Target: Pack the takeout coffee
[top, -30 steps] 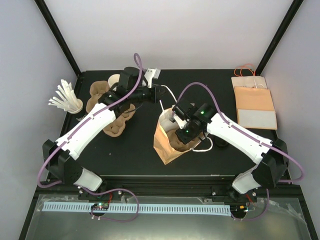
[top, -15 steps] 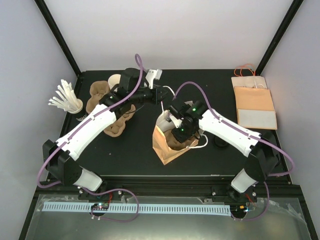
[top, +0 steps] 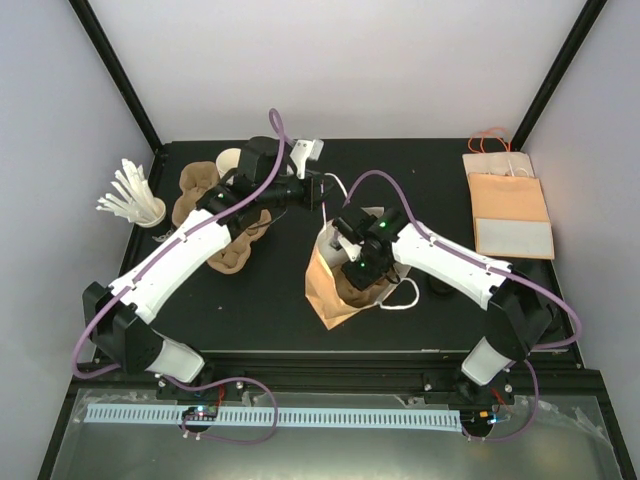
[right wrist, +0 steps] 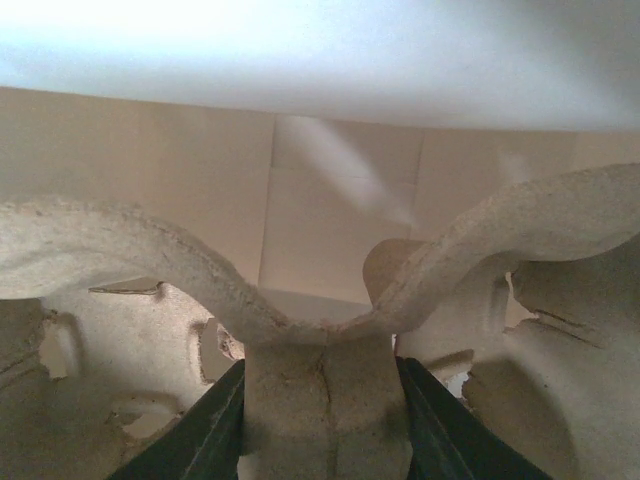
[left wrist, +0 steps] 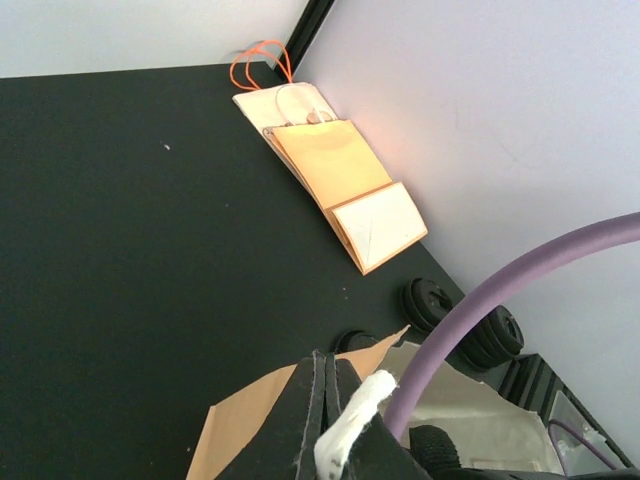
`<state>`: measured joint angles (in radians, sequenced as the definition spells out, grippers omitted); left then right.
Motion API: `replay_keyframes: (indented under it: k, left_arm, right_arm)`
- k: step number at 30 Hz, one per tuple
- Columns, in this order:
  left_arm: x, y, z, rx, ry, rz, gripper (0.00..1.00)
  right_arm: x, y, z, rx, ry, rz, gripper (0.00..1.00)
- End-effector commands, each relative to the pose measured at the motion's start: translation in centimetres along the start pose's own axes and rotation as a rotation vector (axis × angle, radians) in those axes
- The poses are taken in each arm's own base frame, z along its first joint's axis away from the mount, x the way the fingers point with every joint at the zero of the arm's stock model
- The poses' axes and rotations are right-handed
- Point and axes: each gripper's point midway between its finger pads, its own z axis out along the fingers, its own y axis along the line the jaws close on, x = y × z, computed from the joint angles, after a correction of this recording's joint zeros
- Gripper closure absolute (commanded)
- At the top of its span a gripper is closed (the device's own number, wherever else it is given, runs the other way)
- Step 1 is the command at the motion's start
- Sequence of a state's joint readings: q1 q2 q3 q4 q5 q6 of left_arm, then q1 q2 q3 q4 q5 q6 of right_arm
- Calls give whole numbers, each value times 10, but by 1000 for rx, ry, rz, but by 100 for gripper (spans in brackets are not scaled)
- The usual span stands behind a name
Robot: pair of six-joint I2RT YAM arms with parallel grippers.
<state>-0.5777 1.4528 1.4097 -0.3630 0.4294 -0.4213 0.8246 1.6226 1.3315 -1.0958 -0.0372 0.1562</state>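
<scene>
A brown paper bag [top: 322, 290] stands open in the middle of the table. My left gripper [top: 322, 192] is shut on the bag's white cord handle [left wrist: 352, 415], above the bag's rim [left wrist: 250, 425]. My right gripper [top: 352, 250] reaches down into the bag's mouth. In the right wrist view this gripper [right wrist: 320, 420] is shut on the centre post of a moulded pulp cup carrier [right wrist: 130, 250], with the bag's inner wall [right wrist: 340, 190] behind it. The takeout coffee is the white cup at the back left.
A pile of pulp carriers [top: 225, 245] and a white cup [top: 228, 160] sit at the back left. A cup of white stirrers [top: 135, 200] stands at the left edge. Flat paper bags [top: 510, 205] lie at the right. Black lids [top: 440, 285] rest beside the bag.
My right gripper has moved left and further into the bag with the carrier. The bag's mouth shifted slightly. The left gripper keeps its hold on the handle.
</scene>
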Motion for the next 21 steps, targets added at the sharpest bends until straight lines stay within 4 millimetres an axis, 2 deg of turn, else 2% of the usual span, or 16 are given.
replay_keyframes:
  k: [1, 4, 7, 10, 11, 13, 18, 21]
  left_arm:
    - [-49, -29, -26, 33, -139, 71, 98]
    - [-56, -34, -27, 45, -147, 66, 98]
    - [-57, -38, -24, 90, -132, 34, 98]
    - [-52, -40, -23, 105, -112, 63, 90]
    - [-50, -42, -25, 107, -107, 80, 84]
    - [-48, -45, -33, 104, -105, 115, 65]
    - [-42, -54, -71, 71, -147, 233, 28]
    - [-35, -60, -108, -6, -210, 327, 17]
  right_arm:
    - [16, 3, 18, -1, 76, -20, 66]
    - [13, 3, 21, 7, 74, -24, 66]
    - [2, 0, 11, 31, 23, -22, 69]
    - [-6, 2, -1, 25, -6, -22, 68]
    - [-6, 2, -1, 23, 2, -25, 68]
    - [-5, 2, 1, 27, 25, -34, 67]
    - [-4, 3, 8, 22, 56, -52, 67]
    - [-9, 4, 6, 15, 44, -53, 67]
